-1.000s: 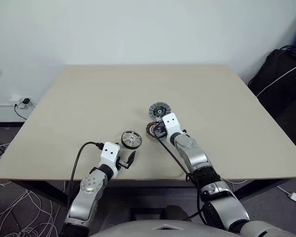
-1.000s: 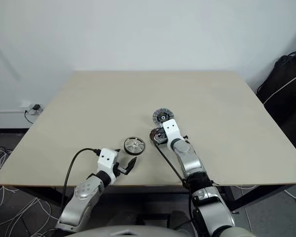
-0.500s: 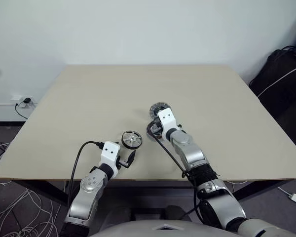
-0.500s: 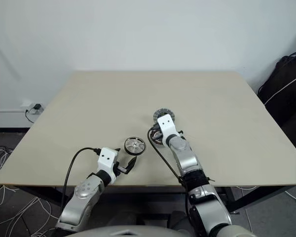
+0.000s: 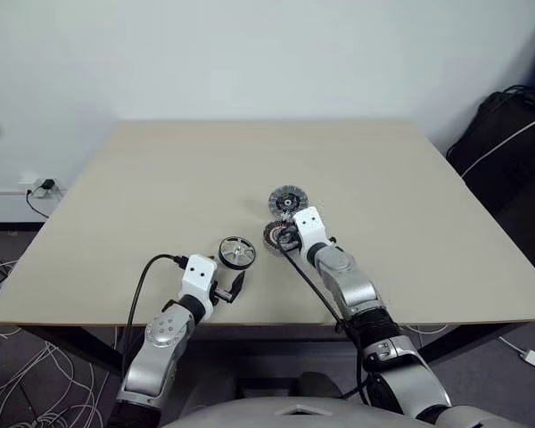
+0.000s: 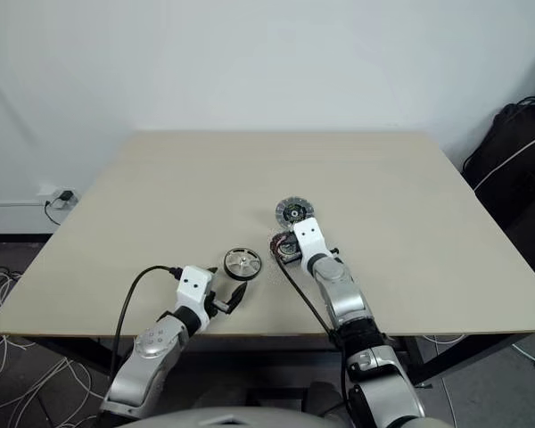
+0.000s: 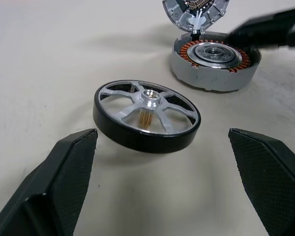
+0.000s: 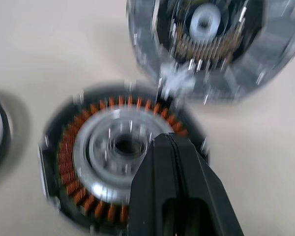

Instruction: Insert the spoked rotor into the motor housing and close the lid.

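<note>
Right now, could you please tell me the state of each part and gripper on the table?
spoked rotor: flat on the table, not inserted.
motor housing: open, windings exposed, no rotor inside.
lid: off the housing, beside it.
left gripper: open, holding nothing.
right gripper: shut, over the housing.

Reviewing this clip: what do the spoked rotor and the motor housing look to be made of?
Spoked rotor: bright machined metal spokes and hub, probably aluminium, inside a matte black rim that could be coated metal or plastic. Motor housing: dull grey shell, likely cast metal, around glossy copper-coloured windings and a polished silver centre with fine turned rings.
</note>
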You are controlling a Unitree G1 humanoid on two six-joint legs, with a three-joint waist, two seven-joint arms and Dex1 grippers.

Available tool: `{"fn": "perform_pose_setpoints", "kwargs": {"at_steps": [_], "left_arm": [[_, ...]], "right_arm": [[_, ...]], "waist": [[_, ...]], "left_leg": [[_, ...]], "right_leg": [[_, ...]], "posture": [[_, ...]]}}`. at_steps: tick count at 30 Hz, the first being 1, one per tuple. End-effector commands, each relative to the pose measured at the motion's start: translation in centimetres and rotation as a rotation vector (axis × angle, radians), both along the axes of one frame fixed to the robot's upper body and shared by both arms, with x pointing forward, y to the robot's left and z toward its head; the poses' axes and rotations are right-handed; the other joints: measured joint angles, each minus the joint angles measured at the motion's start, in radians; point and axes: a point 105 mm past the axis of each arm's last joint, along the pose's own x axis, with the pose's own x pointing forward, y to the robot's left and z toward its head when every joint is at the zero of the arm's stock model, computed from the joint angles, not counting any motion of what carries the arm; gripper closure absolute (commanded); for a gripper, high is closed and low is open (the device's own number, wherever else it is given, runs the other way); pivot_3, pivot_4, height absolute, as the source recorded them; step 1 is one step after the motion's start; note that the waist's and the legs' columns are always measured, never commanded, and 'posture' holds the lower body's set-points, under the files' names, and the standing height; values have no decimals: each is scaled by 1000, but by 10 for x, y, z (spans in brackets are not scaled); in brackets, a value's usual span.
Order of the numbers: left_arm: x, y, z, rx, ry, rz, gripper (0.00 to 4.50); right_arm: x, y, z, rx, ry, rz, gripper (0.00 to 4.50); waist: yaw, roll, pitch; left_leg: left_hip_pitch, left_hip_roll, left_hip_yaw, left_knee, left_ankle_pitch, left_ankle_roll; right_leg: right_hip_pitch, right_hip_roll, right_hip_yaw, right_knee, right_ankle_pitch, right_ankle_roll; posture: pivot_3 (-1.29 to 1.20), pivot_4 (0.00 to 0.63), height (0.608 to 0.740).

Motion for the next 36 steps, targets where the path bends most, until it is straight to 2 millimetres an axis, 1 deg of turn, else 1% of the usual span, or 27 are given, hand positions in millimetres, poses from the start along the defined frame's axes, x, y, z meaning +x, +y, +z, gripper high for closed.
{"fn": "perform_pose_setpoints", "kwargs": {"at_steps": [1, 8, 14, 18, 21, 26, 28, 31, 34, 36], "left_arm": [[6, -4, 16, -6, -64, -18, 0], [5, -3, 15, -7, -64, -11, 0], [4, -1, 16, -7, -64, 1, 0], [4, 0, 16, -7, -65, 8, 0], [4, 0, 15, -7, -65, 11, 0], [4, 1, 15, -8, -64, 13, 0], [4, 0, 15, -9, -63, 11, 0], [4, 0, 14, -8, -60, 7, 0], [4, -1, 14, -9, -60, 4, 0], [4, -1, 14, -8, -61, 4, 0]], "right_arm": [[10, 7, 27, 25, -93, 13, 4494], [10, 16, 20, 7, -72, 37, 4494], [9, 21, 8, -14, -34, 59, 4494], [2, 20, -3, -27, 4, 74, 4494], [-5, 16, -10, -24, 31, 69, 4494], [-9, 13, -13, -29, 39, 70, 4494], [-15, 10, -14, -24, 41, 69, 4494], [-19, 10, -6, -8, 16, 80, 4494], [-14, 12, 15, 26, -57, 72, 4494], [-10, 11, 26, 35, -97, 58, 4494]], "waist": [[0, 0, 0], [0, 0, 0], [0, 0, 0], [0, 0, 0], [0, 0, 0], [0, 0, 0], [1, -1, 0], [3, 0, 0], [2, -1, 1], [2, -1, 2]], "left_leg": [[0, 0, 0, -1, 0, 0], [-1, 0, 0, -2, 0, 0], [-1, 0, 0, -2, 0, 0], [-1, 0, 0, -2, 0, 0], [-1, 0, 0, -2, 0, 0], [-1, 0, 0, -2, 0, 0], [-1, 0, 0, -2, 0, 0], [-1, 0, 0, -3, -1, 0], [-1, 0, 0, -2, -1, 0], [-2, 0, 0, -2, -1, 0]], "right_leg": [[0, 0, 0, 0, 0, 0], [-1, 0, 0, -1, 0, 0], [-1, 0, 0, -1, 0, -1], [-1, 0, 0, -1, 0, -1], [-1, 0, 0, -1, 0, -1], [-1, 0, 0, -1, -1, -1], [-1, 0, 0, -1, -1, -1], [-1, -1, 0, -1, -1, -1], [-1, -1, 0, -1, -1, -2], [-2, -1, 0, -1, -1, -2]], "posture": [[0, 0, 740], [0, 0, 740], [0, 0, 740], [0, 0, 740], [0, 0, 740], [0, 0, 740], [0, 0, 740], [0, 0, 740], [0, 0, 740], [0, 0, 740]]}}
